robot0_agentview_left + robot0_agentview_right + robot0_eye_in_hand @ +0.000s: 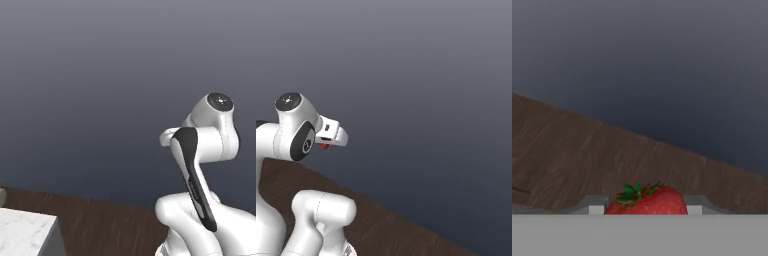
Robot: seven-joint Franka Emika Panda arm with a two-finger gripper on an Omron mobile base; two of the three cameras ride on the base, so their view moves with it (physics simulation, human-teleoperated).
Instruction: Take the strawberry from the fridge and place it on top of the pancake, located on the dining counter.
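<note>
I can read no text, label, brand, number or sign anywhere on my screens. The arm's dark shell has faint lettering, too small to read, but there is none on the wall, the wood floor and the marble counter corner at seven o'clock in the left base view.

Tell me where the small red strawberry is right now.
The small red strawberry sits gripped between the gripper's fingertips at the hand view's bottom centre, above the dark wooden floor.

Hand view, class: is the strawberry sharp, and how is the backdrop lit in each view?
Hand view: strawberry fairly sharp, floor grain soft, wall evenly dim. Left base view: wall a smooth grey gradient, no glare. Right base view: same flat gradient, no cast shadows visible.
</note>
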